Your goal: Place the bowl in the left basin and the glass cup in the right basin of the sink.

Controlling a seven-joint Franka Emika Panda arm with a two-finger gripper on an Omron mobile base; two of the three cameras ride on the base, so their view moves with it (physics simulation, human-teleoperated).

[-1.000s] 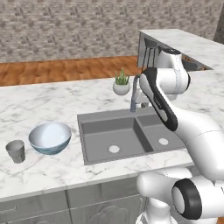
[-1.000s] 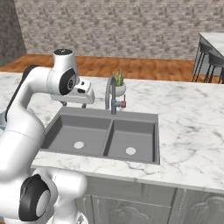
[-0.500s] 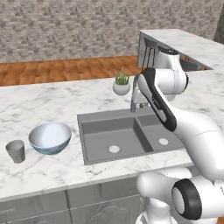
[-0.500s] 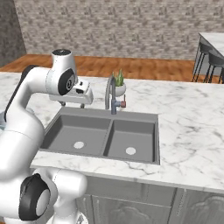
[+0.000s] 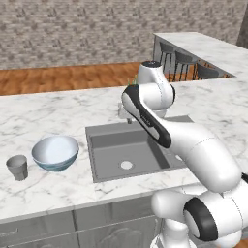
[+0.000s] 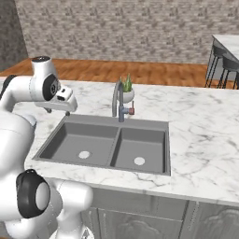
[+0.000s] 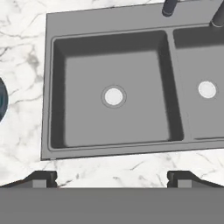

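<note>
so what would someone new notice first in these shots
Probably the big white arm rising over the dark grey sink, its open pincer looking down at the left basin. Next, the bowl and the small glass cup sit side by side on the marble counter left of the sink, untouched.

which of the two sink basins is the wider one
The left basin, the compartment nearer the bowl and glass cup. It spans clearly more of the sink than the narrower right basin beyond the thin divider. Each has a pale round drain.
</note>
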